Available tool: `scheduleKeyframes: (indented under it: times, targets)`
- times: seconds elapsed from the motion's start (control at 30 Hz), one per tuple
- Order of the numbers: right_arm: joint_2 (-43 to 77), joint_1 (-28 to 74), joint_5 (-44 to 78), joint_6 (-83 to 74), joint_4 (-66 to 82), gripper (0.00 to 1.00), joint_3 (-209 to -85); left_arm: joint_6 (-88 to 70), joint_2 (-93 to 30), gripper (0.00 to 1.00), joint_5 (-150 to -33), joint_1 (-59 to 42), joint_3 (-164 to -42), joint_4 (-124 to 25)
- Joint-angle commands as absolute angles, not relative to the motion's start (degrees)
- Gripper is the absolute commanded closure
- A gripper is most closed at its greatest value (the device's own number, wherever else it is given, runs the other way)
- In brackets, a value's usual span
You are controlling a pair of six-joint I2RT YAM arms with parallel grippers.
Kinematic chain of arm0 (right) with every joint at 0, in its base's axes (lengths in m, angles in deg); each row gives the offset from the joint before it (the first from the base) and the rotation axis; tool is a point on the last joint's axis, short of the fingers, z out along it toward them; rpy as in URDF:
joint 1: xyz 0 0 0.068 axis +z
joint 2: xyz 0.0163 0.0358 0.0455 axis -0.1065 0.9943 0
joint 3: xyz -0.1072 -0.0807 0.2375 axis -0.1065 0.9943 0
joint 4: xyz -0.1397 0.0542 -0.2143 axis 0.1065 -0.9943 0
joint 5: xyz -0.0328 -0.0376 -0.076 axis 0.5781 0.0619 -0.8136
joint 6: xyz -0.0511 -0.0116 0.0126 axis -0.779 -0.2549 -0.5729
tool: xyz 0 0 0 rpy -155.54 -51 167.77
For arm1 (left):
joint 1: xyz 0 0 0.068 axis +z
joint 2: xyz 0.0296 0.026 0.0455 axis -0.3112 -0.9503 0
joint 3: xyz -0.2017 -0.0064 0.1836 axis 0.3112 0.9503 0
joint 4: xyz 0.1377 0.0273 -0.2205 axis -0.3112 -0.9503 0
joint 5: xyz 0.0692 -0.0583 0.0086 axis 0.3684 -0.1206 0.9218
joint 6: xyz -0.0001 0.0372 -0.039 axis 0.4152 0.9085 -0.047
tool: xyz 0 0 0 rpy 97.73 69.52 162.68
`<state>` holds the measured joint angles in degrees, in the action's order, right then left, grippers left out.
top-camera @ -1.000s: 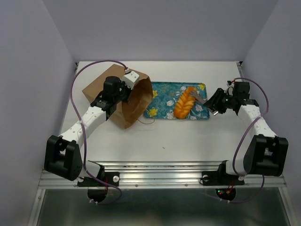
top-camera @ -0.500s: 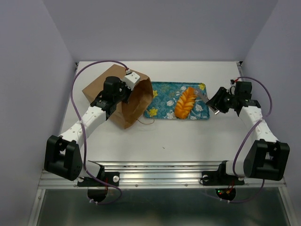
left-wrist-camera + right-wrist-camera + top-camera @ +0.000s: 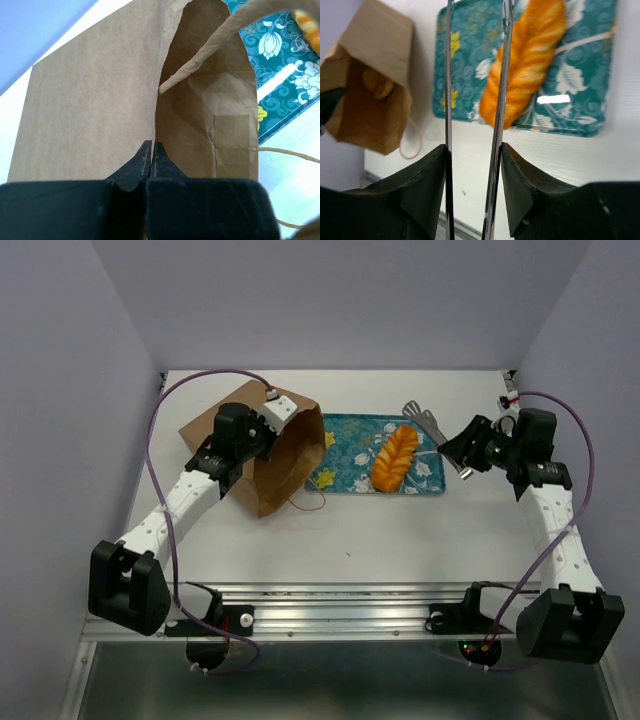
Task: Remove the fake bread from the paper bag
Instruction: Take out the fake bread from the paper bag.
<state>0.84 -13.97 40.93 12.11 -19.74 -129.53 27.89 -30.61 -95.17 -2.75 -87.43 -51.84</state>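
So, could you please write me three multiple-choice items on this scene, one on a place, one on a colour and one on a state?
1. Where does the braided loaf lie?
A. inside the paper bag
B. on the tray
C. held in mid-air

2. What colour is the tray?
A. teal with a flower pattern
B. plain red
C. plain white

3. How is the left gripper?
A. wide open
B. shut on the paper bag's rim
C. out of every view

Answers:
1 B: the loaf rests on the tray's patterned floor.
2 A: the top and right wrist views both show teal with flowers.
3 B: in the left wrist view its fingertips meet on the paper edge.
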Motion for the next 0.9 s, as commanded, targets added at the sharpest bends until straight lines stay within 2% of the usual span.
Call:
scheduleKeyframes:
  times: [0.0,0.1,0.3,0.37,0.63,0.87]
  targets:
    - [-4.4,-14.3,56.2,10.3,-16.2,0.49,-130.2,29.8,-27.1,1.00,-97.9,-2.5,-89.0,-51.6]
    - [-7.4,-14.3,66.2,10.8,-13.2,0.49,-126.8,31.1,-26.0,1.00,-98.5,-2.5,-88.5,-51.8]
    - [-15.4,-12.4,73.0,11.6,-10.8,0.49,-122.0,36.1,-23.1,1.00,-102.4,-2.5,-87.2,-55.4]
    - [-16.1,-10.4,73.4,11.6,-10.6,0.49,-120.4,37.3,-21.9,1.00,-102.9,-2.5,-86.4,-55.5]
    - [-16.8,7.5,67.9,9.3,-12.0,0.50,-119.2,37.0,-23.0,1.00,-105.0,-2.5,-87.6,-57.1]
    - [-11.1,18.0,61.5,9.6,-11.8,0.51,-120.7,35.2,-26.7,1.00,-106.4,-2.5,-88.8,-58.4]
